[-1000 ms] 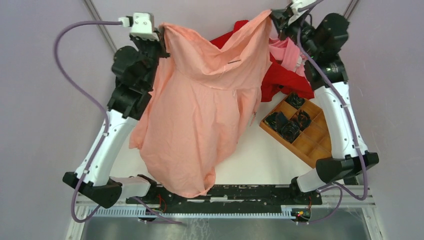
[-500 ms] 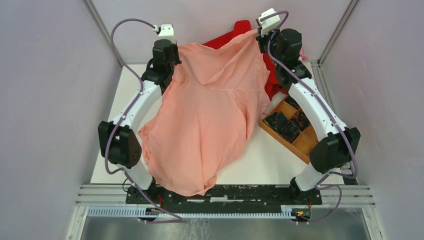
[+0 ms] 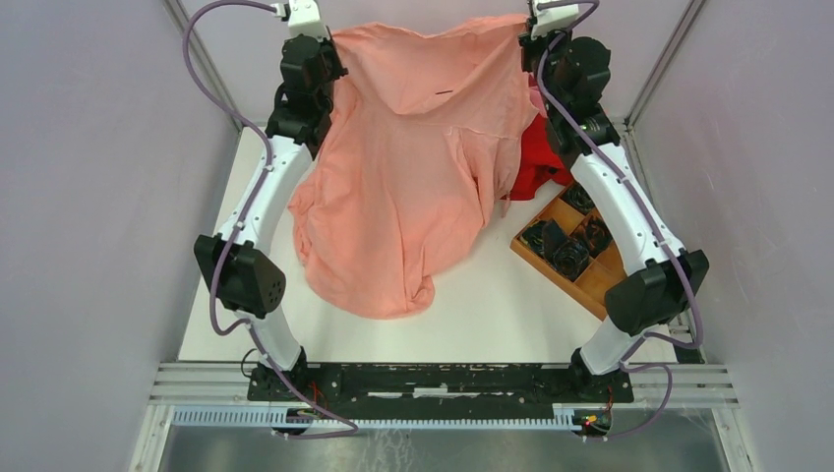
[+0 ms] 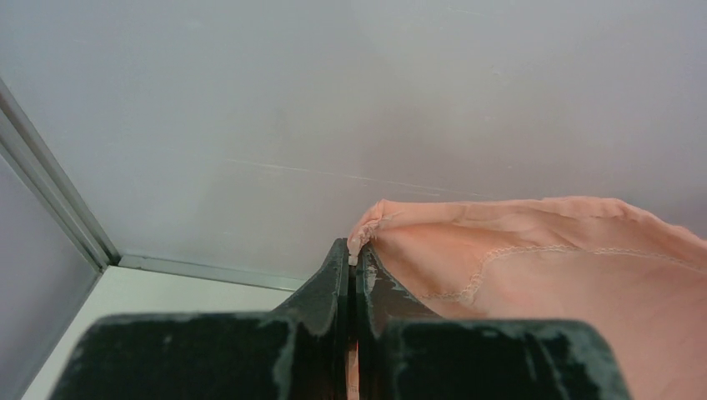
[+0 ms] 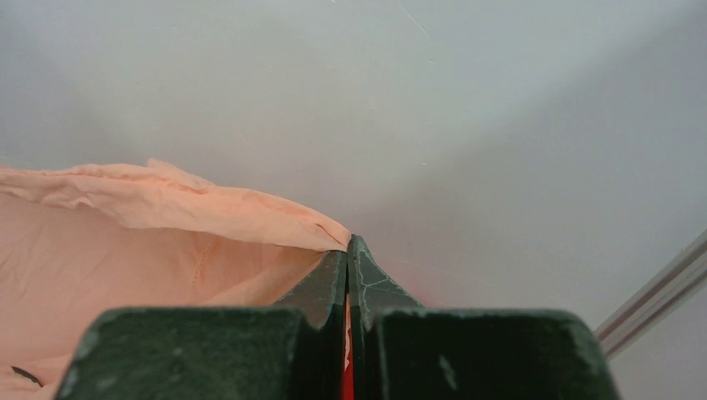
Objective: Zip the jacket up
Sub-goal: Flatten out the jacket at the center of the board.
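The salmon-pink jacket (image 3: 413,167) hangs stretched between my two grippers at the far side of the table, its lower part trailing onto the white tabletop (image 3: 492,305). My left gripper (image 3: 329,44) is shut on the jacket's left top corner; in the left wrist view the fabric edge (image 4: 500,250) is pinched between the closed fingers (image 4: 356,254). My right gripper (image 3: 531,34) is shut on the jacket's right top corner, its cloth (image 5: 167,208) running left from the closed fingers (image 5: 348,246). The zipper is not clearly visible.
A bright red garment (image 3: 531,162) lies behind the jacket at the right, with a bit of paler pink cloth (image 3: 537,98) above it. A wooden compartment tray (image 3: 580,251) with several black items sits at the right. Grey walls (image 3: 98,197) enclose the table.
Both arms have reached farther back toward the rear wall, carrying the jacket's top edge with them. The jacket's hem has been pulled away from the near edge onto the table's middle.
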`<state>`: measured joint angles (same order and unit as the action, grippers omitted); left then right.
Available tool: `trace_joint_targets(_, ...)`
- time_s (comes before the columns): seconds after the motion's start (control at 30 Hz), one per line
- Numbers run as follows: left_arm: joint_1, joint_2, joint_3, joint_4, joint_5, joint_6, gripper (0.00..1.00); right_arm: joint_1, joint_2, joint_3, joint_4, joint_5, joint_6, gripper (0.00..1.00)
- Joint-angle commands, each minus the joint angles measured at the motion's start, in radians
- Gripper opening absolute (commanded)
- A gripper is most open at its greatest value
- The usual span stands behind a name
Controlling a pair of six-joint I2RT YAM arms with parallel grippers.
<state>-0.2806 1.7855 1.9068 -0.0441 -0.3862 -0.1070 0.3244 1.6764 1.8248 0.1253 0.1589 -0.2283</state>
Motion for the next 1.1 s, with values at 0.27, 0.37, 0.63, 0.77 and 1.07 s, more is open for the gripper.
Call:
trace_joint_targets(0.27, 0.005, 0.064, -0.055, -0.013, 0.115, -0.043, 0.02, 0.000, -0.050, -0.127, -0.029, -0.373, 0.116, 0.01)
trace_joint_targets(0.37, 0.005, 0.083, -0.060, -0.015, 0.139, -0.061, 0.02, 0.001, -0.044, -0.153, -0.020, -0.413, 0.115, 0.02)
trace_joint_targets(0.63, 0.021, 0.107, -0.055, 0.039, -0.014, -0.069, 0.02, 0.008, -0.025, -0.157, -0.013, -0.487, 0.117, 0.03)
trace_joint_targets(0.77, 0.053, 0.119, -0.036, 0.040, -0.025, -0.086, 0.02, 0.018, -0.005, -0.127, -0.013, -0.498, 0.125, 0.03)
trace_joint_targets(1.07, 0.092, 0.083, -0.114, 0.041, 0.061, -0.097, 0.02, 0.022, 0.000, -0.109, -0.032, -0.567, 0.115, 0.04)
